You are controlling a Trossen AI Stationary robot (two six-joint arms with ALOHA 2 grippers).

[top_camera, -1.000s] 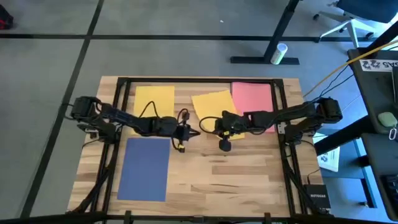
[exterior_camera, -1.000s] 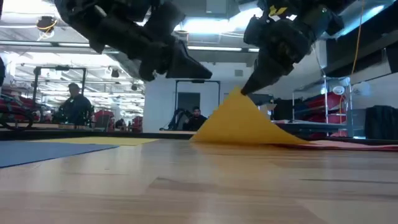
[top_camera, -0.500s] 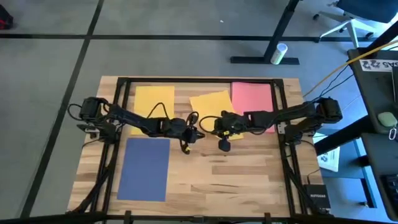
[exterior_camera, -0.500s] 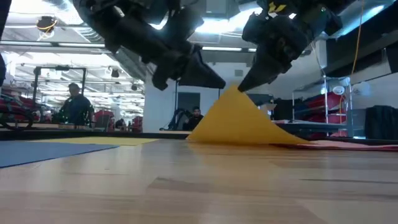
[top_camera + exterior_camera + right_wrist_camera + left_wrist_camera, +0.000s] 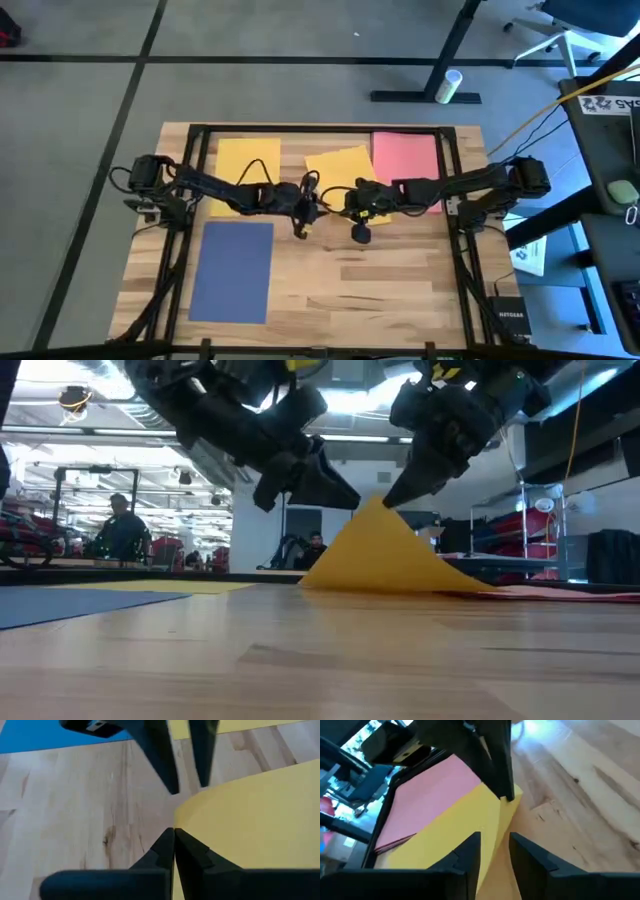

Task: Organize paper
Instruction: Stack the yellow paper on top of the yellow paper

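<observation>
The right hand (image 5: 385,503) stays pinched on the lifted corner of the thin yellow paper sheet (image 5: 343,168) beside the pink sheet (image 5: 405,157), while the left hand (image 5: 492,842), fingers parted, has closed in, suggesting a handover.

My work surface was a light wooden tabletop (image 5: 380,290) with a dark frame around it. Four coloured sheets lay on it. A yellow sheet (image 5: 248,158) sat flat at the far left, a pink sheet (image 5: 405,156) at the far right. Between them a second yellow sheet (image 5: 337,166) touched the pink one, its near corner lifted off the wood. A navy blue sheet (image 5: 232,271) lay flat at the near left.
</observation>
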